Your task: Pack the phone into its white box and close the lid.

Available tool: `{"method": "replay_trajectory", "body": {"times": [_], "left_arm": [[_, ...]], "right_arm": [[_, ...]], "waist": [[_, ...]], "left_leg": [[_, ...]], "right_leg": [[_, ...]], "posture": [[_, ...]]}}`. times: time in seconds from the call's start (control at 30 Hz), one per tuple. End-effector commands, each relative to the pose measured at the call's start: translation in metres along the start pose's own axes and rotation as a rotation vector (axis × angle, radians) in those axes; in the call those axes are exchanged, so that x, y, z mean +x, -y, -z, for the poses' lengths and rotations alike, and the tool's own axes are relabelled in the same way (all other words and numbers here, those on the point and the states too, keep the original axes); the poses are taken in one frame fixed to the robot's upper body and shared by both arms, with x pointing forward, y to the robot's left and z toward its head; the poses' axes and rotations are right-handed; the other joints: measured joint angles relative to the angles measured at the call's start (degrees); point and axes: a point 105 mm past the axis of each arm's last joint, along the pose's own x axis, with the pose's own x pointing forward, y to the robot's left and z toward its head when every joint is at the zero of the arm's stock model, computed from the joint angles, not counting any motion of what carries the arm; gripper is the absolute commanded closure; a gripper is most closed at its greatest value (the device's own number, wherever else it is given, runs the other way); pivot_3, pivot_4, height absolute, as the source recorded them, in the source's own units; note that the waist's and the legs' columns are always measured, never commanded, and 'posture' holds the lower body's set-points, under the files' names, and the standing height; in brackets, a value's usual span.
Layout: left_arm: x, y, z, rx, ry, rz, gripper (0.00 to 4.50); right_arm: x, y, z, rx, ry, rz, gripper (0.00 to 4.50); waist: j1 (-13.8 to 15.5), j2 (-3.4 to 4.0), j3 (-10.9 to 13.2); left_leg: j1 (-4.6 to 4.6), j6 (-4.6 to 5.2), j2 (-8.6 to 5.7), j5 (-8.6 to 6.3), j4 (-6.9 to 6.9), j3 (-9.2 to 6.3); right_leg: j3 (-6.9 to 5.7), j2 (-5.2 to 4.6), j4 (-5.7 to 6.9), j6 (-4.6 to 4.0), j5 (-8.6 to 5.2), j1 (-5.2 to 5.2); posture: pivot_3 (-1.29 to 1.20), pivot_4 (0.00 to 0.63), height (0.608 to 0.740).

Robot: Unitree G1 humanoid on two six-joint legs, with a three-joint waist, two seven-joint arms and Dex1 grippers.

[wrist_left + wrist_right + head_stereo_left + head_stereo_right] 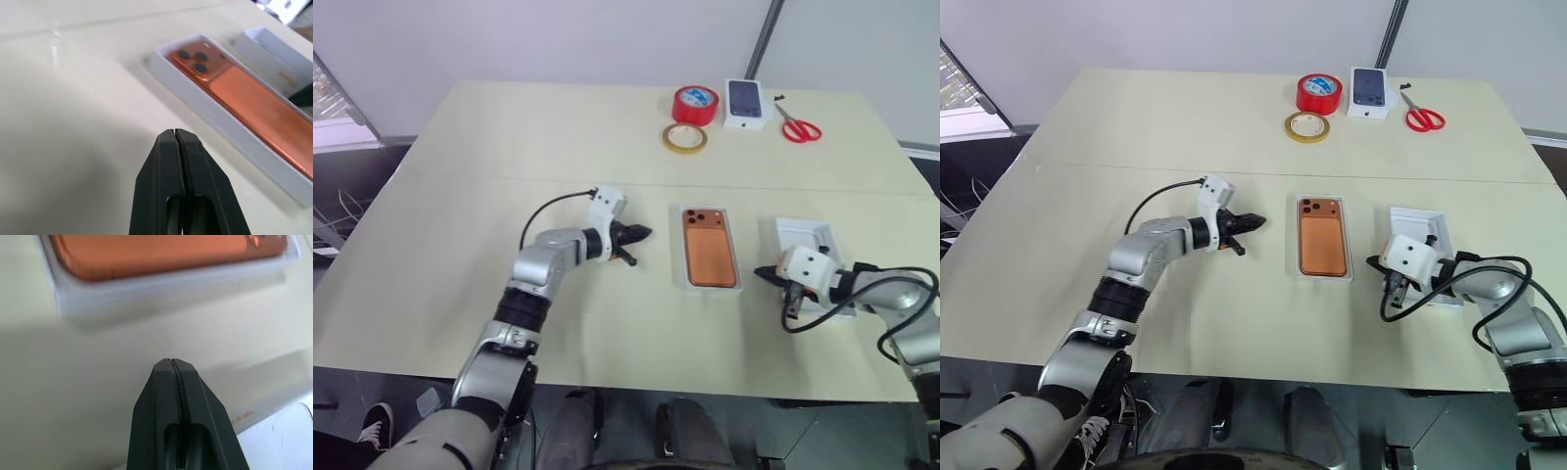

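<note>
Left wrist view, left pincer (175, 132) closed, empty, right pincer (170, 362) likewise

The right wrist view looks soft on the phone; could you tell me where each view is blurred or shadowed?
Right wrist view: the phone and the white box are out of focus, the right gripper sharp. Left wrist view: the left gripper is crisp, the phone slightly soft, a broad soft shadow darkens the table. Left eye view: evenly lit, with faint shadows.
</note>
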Motion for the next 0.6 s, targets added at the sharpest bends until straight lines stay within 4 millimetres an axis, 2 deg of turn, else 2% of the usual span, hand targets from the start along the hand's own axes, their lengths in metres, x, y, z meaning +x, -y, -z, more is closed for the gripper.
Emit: {"method": "replay_trajectory", "body": {"times": [0.03, 0.1, 0.13, 0.2, 0.23, 0.33, 0.4, 0.53, 0.6], "left_arm": [[-0.021, 0.019, -0.023, 0.036, 0.088, 0.13, 4.22], [-0.037, 0.017, -0.025, 0.095, 0.1, 0.141, 3.72], [-0.042, 0.016, -0.026, 0.127, 0.103, 0.134, 3.26], [-0.053, 0.013, -0.027, 0.161, 0.113, 0.13, 2.19], [-0.059, 0.013, -0.026, 0.167, 0.115, 0.144, 1.67], [-0.087, 0.013, -0.017, 0.239, 0.094, 0.191, 0.02], [-0.103, 0.013, -0.014, 0.326, 0.089, 0.203, 0.02], [-0.118, 0.014, -0.013, 0.412, 0.104, 0.235, 0.02], [-0.123, 0.015, -0.013, 0.436, 0.111, 0.265, 0.02]], "right_arm": [[-0.012, 0.023, -0.02, 0.092, 0.102, 0.055, 4.5], [-0.013, 0.025, -0.036, 0.142, 0.178, 0.062, 3.97], [-0.013, 0.026, -0.04, 0.144, 0.195, 0.071, 3.66], [-0.013, 0.033, -0.044, 0.171, 0.212, 0.138, 2.63], [-0.014, 0.035, -0.043, 0.194, 0.21, 0.156, 2.07], [-0.023, 0.054, -0.02, 0.239, 0.082, 0.352, 0.42], [-0.031, 0.061, -0.013, 0.311, 0.041, 0.451, 0.42], [-0.041, 0.054, -0.011, 0.451, -0.013, 0.479, 0.42], [-0.039, 0.033, -0.013, 0.551, -0.044, 0.405, 0.42]], "waist": [[0.0, 0.02, 0.0], [-0.3, 0.06, 0.0], [-0.4, 0.06, 0.0], [-0.5, 0.06, 0.0], [-0.4, 0.08, 0.0], [-0.2, 0.1, 0.0], [0.0, 0.12, 0.0], [0.1, 0.14, 0.0], [0.1, 0.15, 0.0]], "left_leg": [[0.0, 0.0, 0.0, 0.0, -0.01, 0.0], [0.0, -0.01, 0.04, 0.0, -0.02, 0.0], [0.01, -0.01, 0.07, 0.0, -0.04, 0.0], [0.05, -0.02, 0.12, 0.0, -0.08, -0.01], [0.06, -0.01, 0.13, 0.0, -0.08, -0.01], [0.04, -0.01, 0.1, -0.01, -0.07, 0.01], [0.0, -0.01, 0.07, -0.01, -0.1, 0.04], [-0.03, -0.01, 0.08, -0.02, -0.12, 0.02], [-0.04, 0.04, 0.07, -0.06, -0.12, 0.03]], "right_leg": [[0.0, 0.0, 0.0, 0.0, 0.0, 0.0], [0.0, 0.01, 0.01, 0.0, 0.0, -0.02], [0.01, 0.03, 0.02, -0.01, 0.0, -0.03], [0.0, 0.06, 0.02, -0.02, 0.0, -0.02], [0.0, 0.06, 0.01, -0.02, 0.0, -0.01], [0.01, 0.0, -0.03, -0.03, 0.0, -0.02], [0.05, -0.06, -0.03, -0.04, -0.01, -0.08], [0.02, -0.15, -0.04, -0.07, -0.01, -0.11], [0.02, -0.18, -0.05, -0.09, 0.0, -0.1]], "posture": [[0.0, 0.15, 0.74], [0.0, 0.15, 0.74], [0.0, 0.15, 0.74], [0.0, 0.15, 0.74], [0.0, 0.15, 0.74], [0.0, 0.15, 0.74], [0.0, 0.15, 0.74], [0.0, 0.15, 0.74], [0.0, 0.15, 0.74]]}}
